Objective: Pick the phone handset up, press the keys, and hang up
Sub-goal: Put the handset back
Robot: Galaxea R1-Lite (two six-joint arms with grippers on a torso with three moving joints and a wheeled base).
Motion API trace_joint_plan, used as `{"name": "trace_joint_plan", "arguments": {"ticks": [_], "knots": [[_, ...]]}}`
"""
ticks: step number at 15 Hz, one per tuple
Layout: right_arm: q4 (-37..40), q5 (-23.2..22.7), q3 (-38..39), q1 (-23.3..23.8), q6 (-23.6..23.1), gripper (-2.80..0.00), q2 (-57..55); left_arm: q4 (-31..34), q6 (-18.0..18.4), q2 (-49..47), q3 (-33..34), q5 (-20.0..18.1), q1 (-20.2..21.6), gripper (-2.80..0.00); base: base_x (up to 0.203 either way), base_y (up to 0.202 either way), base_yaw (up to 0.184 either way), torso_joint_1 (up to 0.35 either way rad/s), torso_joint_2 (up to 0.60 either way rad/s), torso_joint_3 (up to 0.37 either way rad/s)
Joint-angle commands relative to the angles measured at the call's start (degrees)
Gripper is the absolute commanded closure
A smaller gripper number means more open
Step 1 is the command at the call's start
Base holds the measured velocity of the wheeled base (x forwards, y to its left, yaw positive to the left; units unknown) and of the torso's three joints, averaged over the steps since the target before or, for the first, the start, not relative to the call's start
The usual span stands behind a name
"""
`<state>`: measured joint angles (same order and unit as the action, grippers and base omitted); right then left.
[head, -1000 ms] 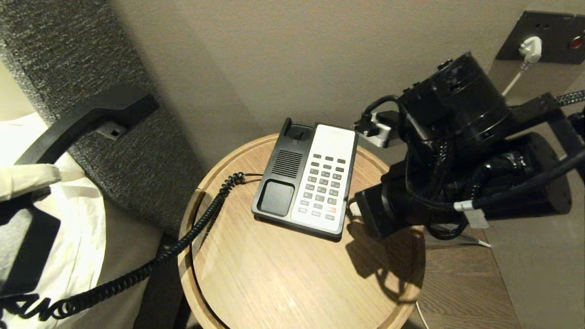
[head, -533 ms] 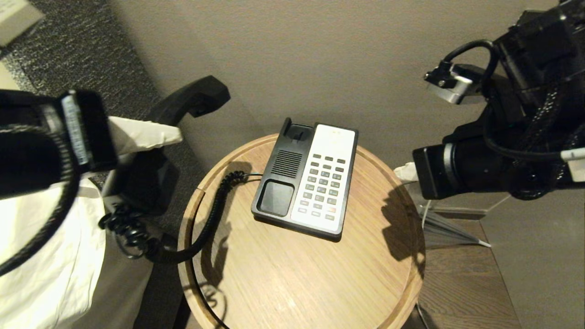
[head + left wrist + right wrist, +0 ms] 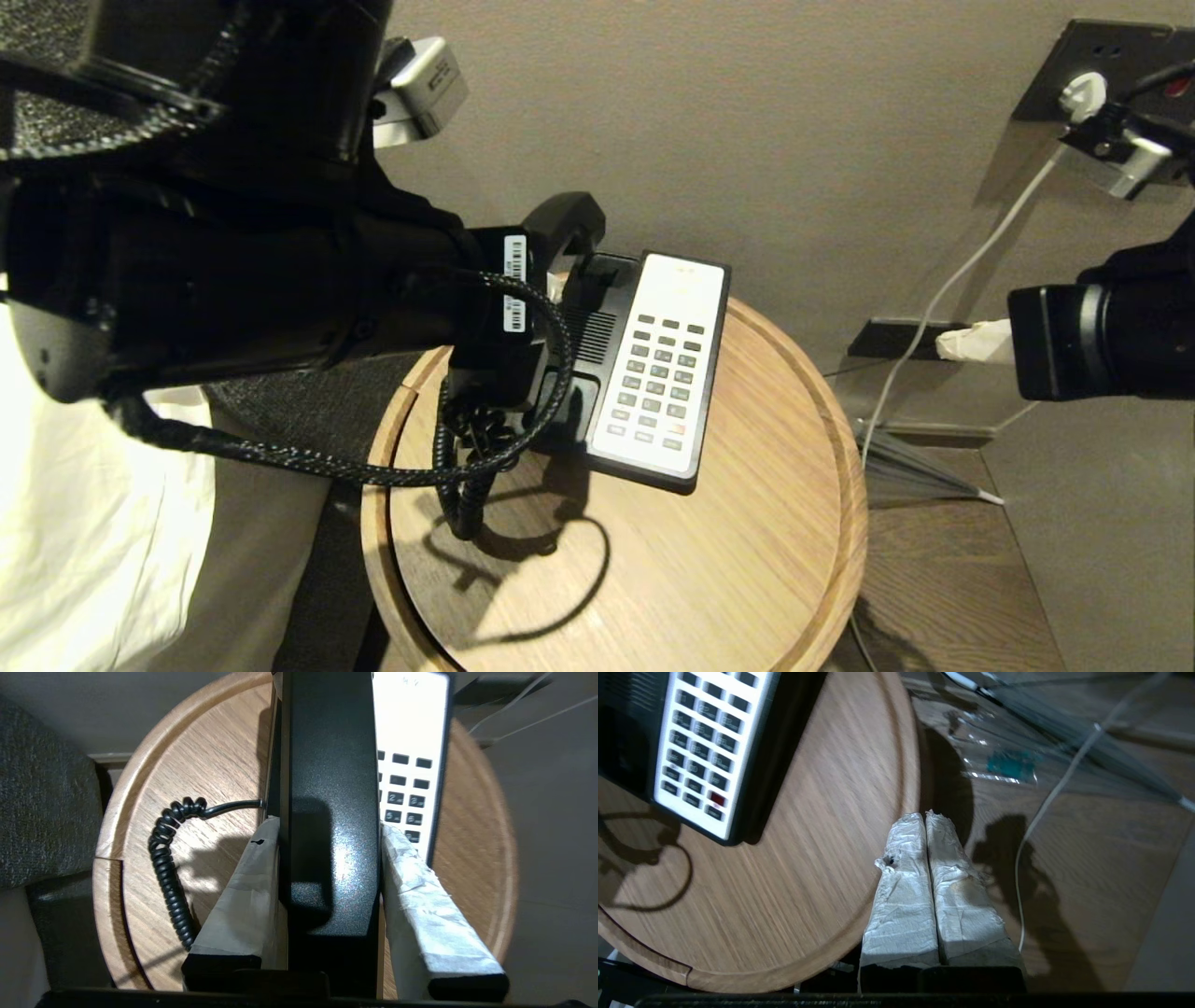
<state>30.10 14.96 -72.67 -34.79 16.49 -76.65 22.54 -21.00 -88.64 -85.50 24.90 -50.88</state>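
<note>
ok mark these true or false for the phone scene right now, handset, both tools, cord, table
1. The left tool is clamped on the phone handset. True.
2. The handset lies flat on the round table. False: it is held over the phone base, on the cradle side.
3. The right tool is shut and holds nothing. True.
4. The right tool is pressing a key. False: it is off the table's edge, away from the keypad.
5. The coiled cord rests on the table. True.
</note>
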Motion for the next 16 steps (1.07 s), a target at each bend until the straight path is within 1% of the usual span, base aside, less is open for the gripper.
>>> {"name": "trace_joint_plan", "arguments": {"ticks": [1, 2, 4, 8, 12, 16], "knots": [[0.13, 0.14, 1.64, 1.29, 0.66, 0.0, 3.55, 0.15, 0.83, -2.72, -0.1, 0.83, -0.18, 0.0, 0.0, 0.0, 0.0, 0.0, 0.0, 0.0], [0.19, 0.16, 1.73, 1.9, 0.73, 0.0, 4.31, 0.06, 1.67, -3.24, -0.01, 1.4, -0.18, 0.0, 0.0, 0.0, 0.0, 0.0, 0.0, 0.0], [0.64, 0.16, 2.33, 1.92, 0.67, 0.0, 5.9, -0.09, 1.75, -4.15, -0.49, 2.1, -0.18, 0.0, 0.0, 0.0, 0.0, 0.0, 0.0, 0.0], [0.75, 0.16, 5.44, 2.52, 0.8, 0.0, 8.84, -0.55, 1.84, -6.36, -2.21, 2.26, -0.18, 0.0, 0.0, 0.0, 0.0, 0.0, 0.0, 0.0], [0.9, 0.16, 6.84, 2.53, 0.82, 0.0, 10.55, -0.8, 1.93, -7.52, -2.5, 2.32, -0.09, 0.0, 0.0, 0.0, 0.0, 0.0, 0.0, 0.0], [1.1, 0.07, 8.77, 2.53, 0.82, 0.0, 12.23, -0.92, 2.25, -9.7, -4.6, 2.26, -0.01, 0.0, 0.0, 0.0, 0.0, 0.0, 0.0, 0.0]]}}
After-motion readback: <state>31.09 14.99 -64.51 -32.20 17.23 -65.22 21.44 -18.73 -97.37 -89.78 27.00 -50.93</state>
